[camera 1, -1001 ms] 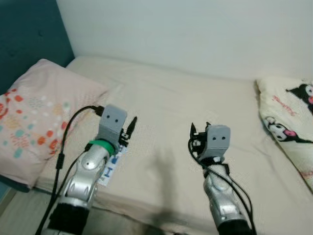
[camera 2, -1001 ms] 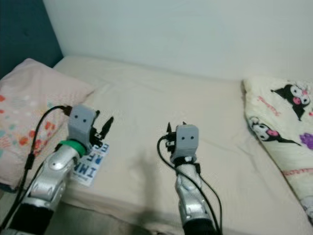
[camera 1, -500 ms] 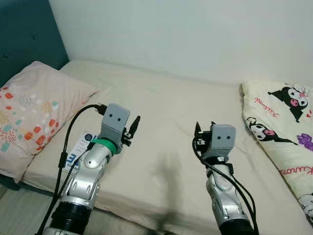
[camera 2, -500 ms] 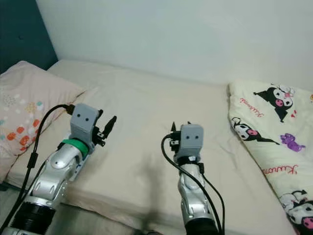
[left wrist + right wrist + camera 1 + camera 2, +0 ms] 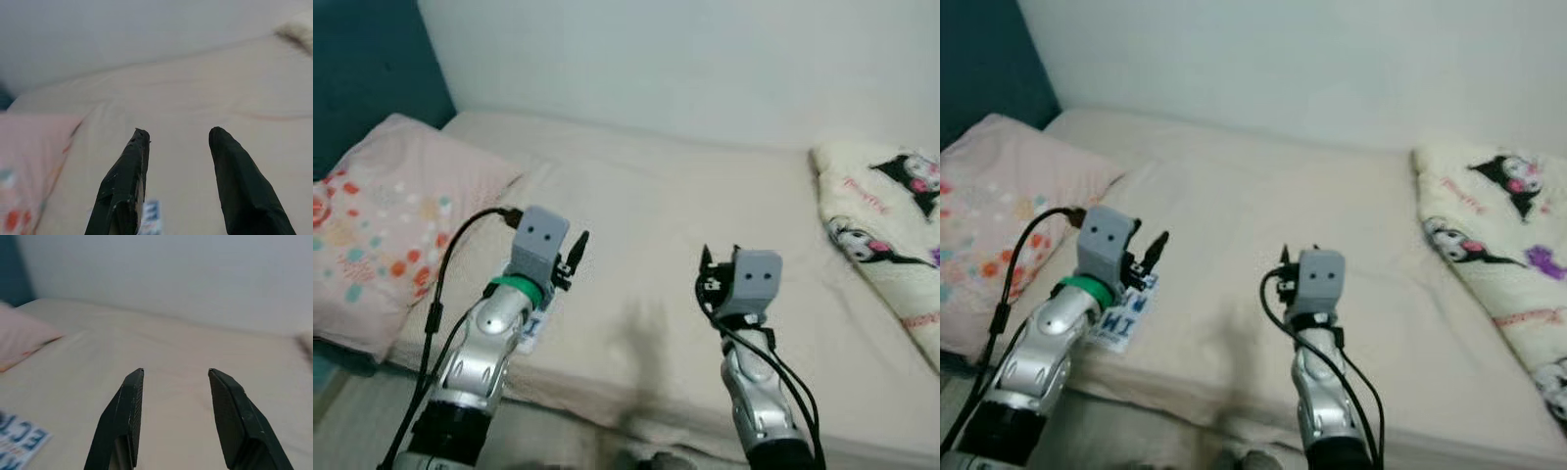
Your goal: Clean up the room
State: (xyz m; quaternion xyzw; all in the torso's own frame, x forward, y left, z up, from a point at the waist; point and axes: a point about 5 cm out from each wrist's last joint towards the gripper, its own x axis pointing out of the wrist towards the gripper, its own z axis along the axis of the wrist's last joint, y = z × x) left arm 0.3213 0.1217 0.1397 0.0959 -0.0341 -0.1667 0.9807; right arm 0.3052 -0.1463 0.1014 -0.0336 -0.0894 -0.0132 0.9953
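Left tool (image 5: 176, 139), fingers apart, hovers above white card (image 5: 1128, 315) lying flat on bed (image 5: 1234, 235).

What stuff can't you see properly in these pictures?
- Card: partly under the left arm in the eye views; its blue letters are too blurred to read.
- Pillow: cut off by the left edge of the eye views.
- Blanket: cut off by the right edge; its cartoon prints are blurry.
- Floor in front of the bed: partly hidden by both arms.
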